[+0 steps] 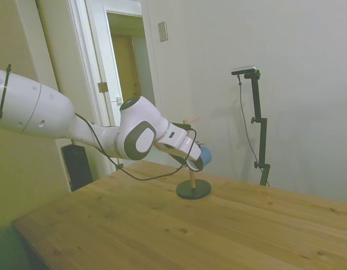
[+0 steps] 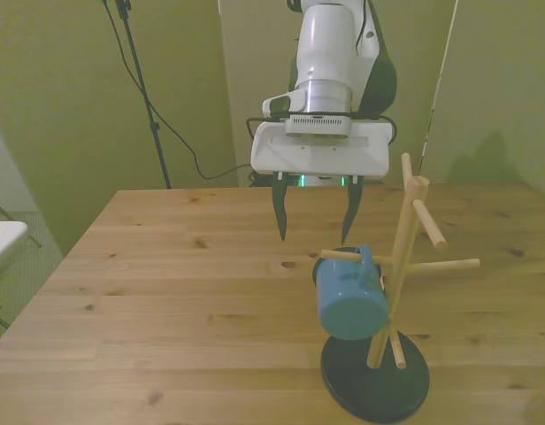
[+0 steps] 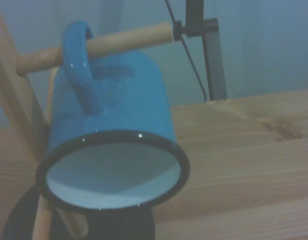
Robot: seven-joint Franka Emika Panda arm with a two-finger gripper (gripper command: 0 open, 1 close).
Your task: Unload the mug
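A small blue mug (image 2: 348, 299) hangs by its handle (image 3: 80, 70) on a side peg (image 3: 125, 41) of the wooden peg stand (image 2: 399, 266). The mug's mouth is tipped toward the wrist camera, so its dark rim and white inside (image 3: 111, 182) show there. The stand rises from a dark round base (image 2: 376, 379). My gripper (image 2: 314, 237) is open and holds nothing. It hovers just behind the mug and slightly above it, toward the front view's left. In the side view the gripper (image 1: 194, 162) sits right against the mug (image 1: 206, 154), which it partly hides.
The stand has more bare pegs pointing to the front view's right (image 2: 441, 264). The wooden table (image 2: 166, 292) stretches out to the front view's left. A doorway (image 1: 125, 73) is behind the arm in the side view.
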